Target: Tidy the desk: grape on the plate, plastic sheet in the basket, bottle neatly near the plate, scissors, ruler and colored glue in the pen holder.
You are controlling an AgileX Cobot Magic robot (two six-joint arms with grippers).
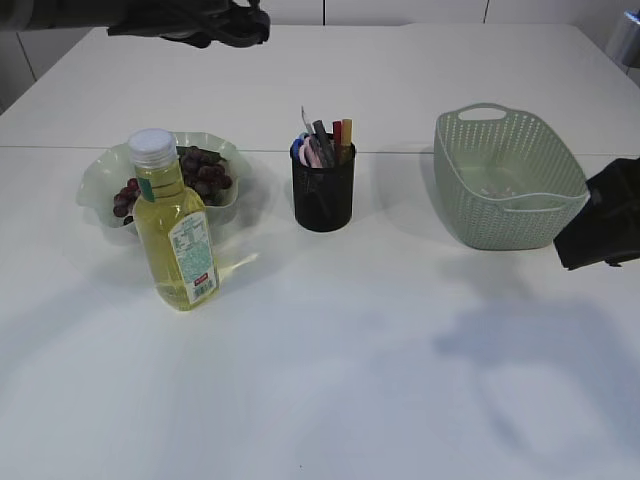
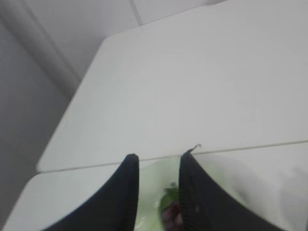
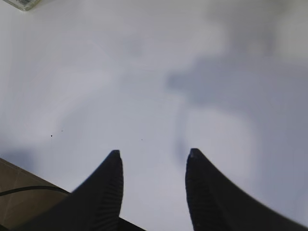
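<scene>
Exterior view: bottle (image 1: 174, 225) stands just in front of plate (image 1: 225, 205) w/ grapes (image 1: 200, 175); pen holder (image 1: 323, 188) filled, basket (image 1: 508, 185) at right. Left tool (image 2: 159, 163) above plate, jaws apart, empty; right tool (image 3: 153, 159) apart, empty. Risk: a low pass could tip the bottle.
</scene>
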